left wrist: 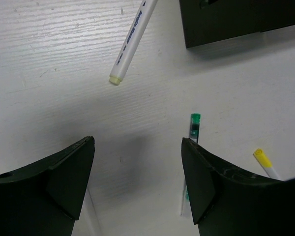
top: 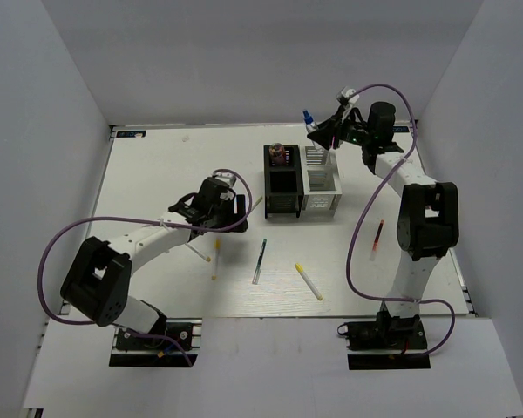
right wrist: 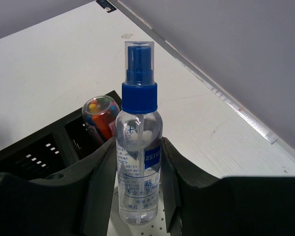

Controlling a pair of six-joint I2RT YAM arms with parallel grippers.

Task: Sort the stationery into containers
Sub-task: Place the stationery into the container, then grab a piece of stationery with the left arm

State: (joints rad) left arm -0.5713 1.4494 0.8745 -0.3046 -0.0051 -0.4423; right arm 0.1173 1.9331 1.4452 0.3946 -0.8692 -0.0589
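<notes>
White pen point(left wrist: 129, 44) cut by top edge. Dark pen point(left wrist: 194, 126) partly hidden behind left claw point(left wrist: 137, 141) finger. Bottle point(right wrist: 137, 142) small print unreadable.

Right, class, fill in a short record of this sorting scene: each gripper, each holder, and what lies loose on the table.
Right gripper: shut on blue-capped bottle, held upright above the white holder
Left gripper: open, empty, low over the table
Black holder: clear jar of coloured bits inside
White holder: no item seen inside
Loose: dark pen, red pen, yellow-ended white pens
</notes>
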